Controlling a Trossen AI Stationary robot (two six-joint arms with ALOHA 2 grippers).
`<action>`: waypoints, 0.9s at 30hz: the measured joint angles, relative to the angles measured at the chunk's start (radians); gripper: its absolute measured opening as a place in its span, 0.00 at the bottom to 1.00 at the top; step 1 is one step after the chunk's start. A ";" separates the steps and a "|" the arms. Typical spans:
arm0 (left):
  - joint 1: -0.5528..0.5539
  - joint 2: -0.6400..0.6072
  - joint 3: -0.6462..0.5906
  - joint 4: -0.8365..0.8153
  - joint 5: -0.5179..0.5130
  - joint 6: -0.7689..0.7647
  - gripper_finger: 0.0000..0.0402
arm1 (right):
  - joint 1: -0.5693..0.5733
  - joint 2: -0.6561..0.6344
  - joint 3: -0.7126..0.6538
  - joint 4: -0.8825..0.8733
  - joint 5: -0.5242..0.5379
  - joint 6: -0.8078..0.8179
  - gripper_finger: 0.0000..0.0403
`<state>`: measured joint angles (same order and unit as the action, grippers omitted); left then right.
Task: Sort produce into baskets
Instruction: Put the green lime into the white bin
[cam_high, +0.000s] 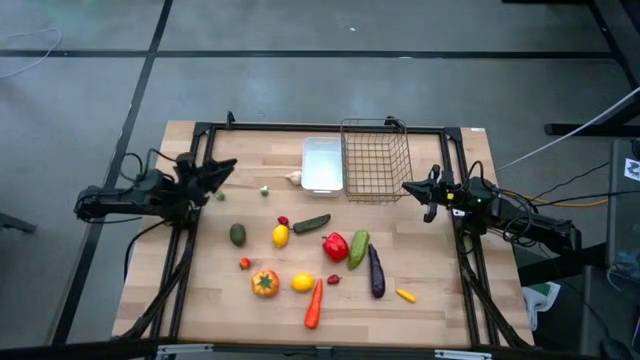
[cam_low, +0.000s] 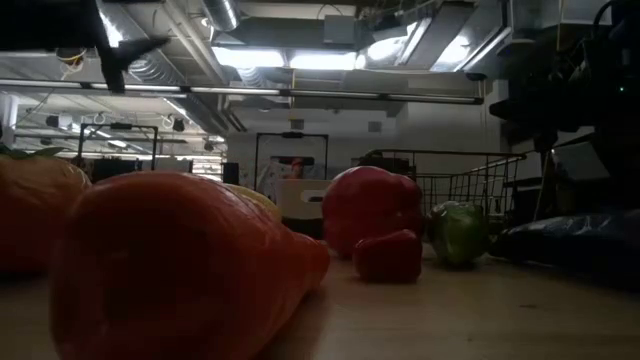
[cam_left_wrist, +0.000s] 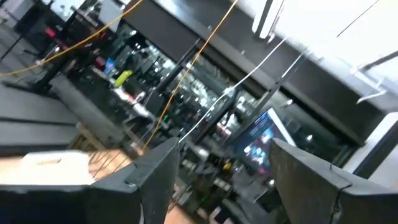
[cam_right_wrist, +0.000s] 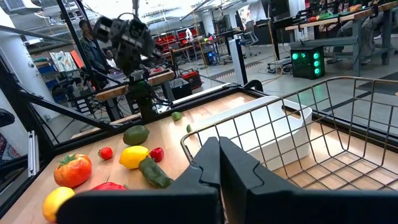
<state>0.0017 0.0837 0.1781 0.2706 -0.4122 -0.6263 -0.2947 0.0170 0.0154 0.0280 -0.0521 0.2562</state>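
The produce lies loose on the wooden table: a red pepper (cam_high: 335, 245), a green cucumber (cam_high: 358, 248), a purple eggplant (cam_high: 376, 272), an orange carrot (cam_high: 314, 304), an orange tomato (cam_high: 265, 283), two yellow lemons (cam_high: 302, 283) (cam_high: 280, 236), a dark cucumber (cam_high: 311, 224) and small chillies. The white tray (cam_high: 322, 163) and the wire basket (cam_high: 375, 160) stand side by side at the far edge. My left gripper (cam_high: 222, 168) is open and empty above the table's far left. My right gripper (cam_high: 412, 188) is shut and empty just right of the basket (cam_right_wrist: 323, 143).
A pale garlic bulb (cam_high: 294, 178) lies left of the tray, with small green pieces (cam_high: 264, 190) nearby. A dark green fruit (cam_high: 238, 234) lies at the left. A black frame (cam_high: 200, 128) edges the table. A person (cam_right_wrist: 87, 37) stands beyond the table in the right wrist view.
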 joint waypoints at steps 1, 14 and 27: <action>0.000 0.012 0.022 0.000 0.001 0.005 0.59 | 0.000 0.000 0.000 0.000 0.000 0.000 0.01; 0.000 0.356 0.376 -0.176 0.010 0.093 0.54 | 0.000 0.000 0.000 0.000 0.000 0.000 0.01; 0.000 0.666 0.692 -0.747 0.193 -0.437 0.52 | 0.000 0.000 0.000 0.000 0.000 0.000 0.01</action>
<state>0.0017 0.7500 0.8697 -0.4765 -0.2197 -1.0633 -0.2947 0.0174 0.0154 0.0277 -0.0521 0.2562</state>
